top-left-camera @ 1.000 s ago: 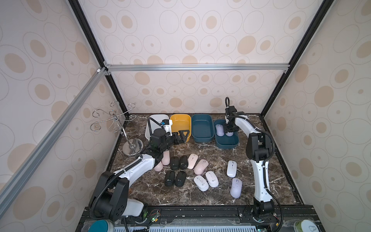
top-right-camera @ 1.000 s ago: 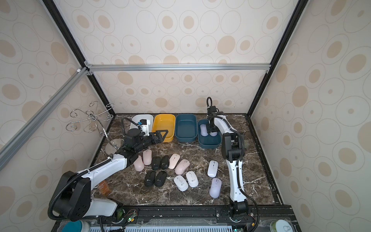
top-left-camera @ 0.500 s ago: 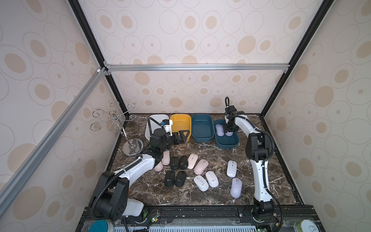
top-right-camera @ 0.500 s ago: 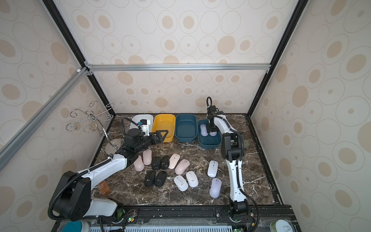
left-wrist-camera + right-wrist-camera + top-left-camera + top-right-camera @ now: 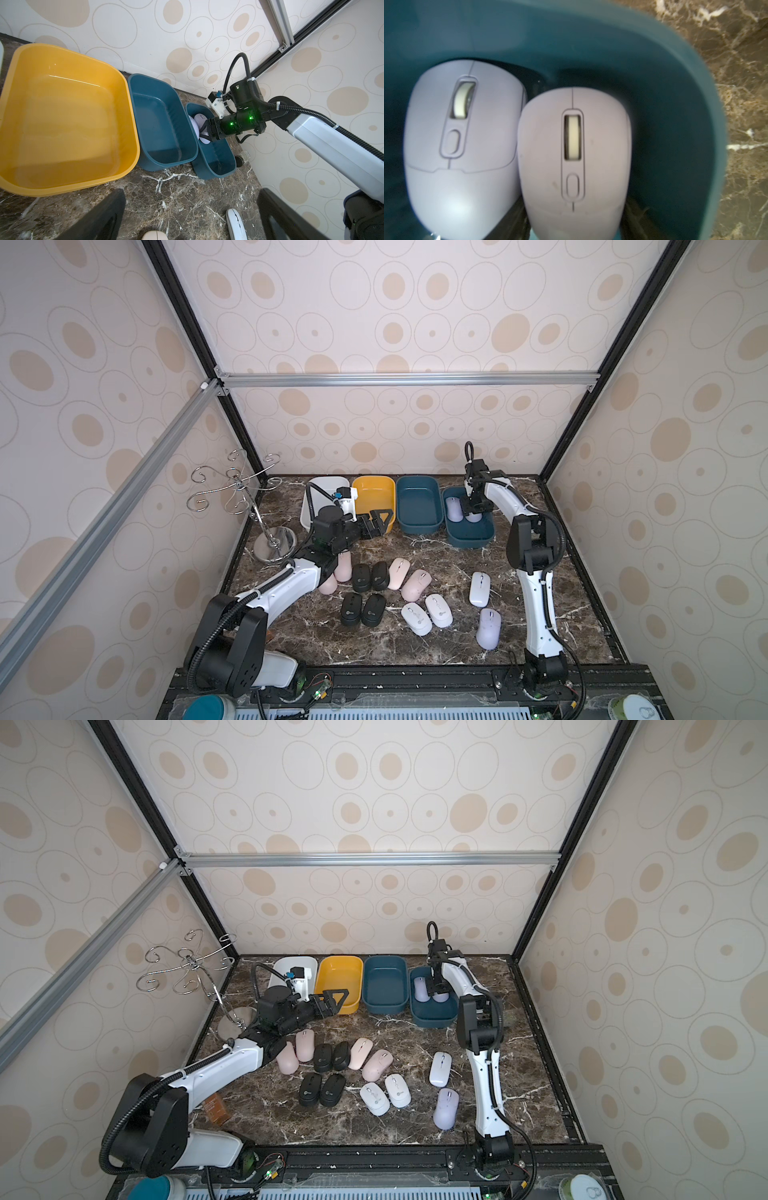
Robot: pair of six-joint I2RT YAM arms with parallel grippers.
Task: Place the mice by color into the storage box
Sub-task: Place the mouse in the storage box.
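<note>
A lavender mouse (image 5: 573,158) lies in the rightmost teal bin (image 5: 470,543), touching another lavender mouse (image 5: 463,135), long axis along the bin. The right gripper (image 5: 202,132) straddles it from above, pinching or freed I cannot tell. The left gripper (image 5: 376,521) is spread wide, well apart.

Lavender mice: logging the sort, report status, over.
Left gripper open by yellow bin. Right gripper astride second lavender mouse in teal bin, grip unclear. Third lavender mouse on table. Nothing blocking.
</note>
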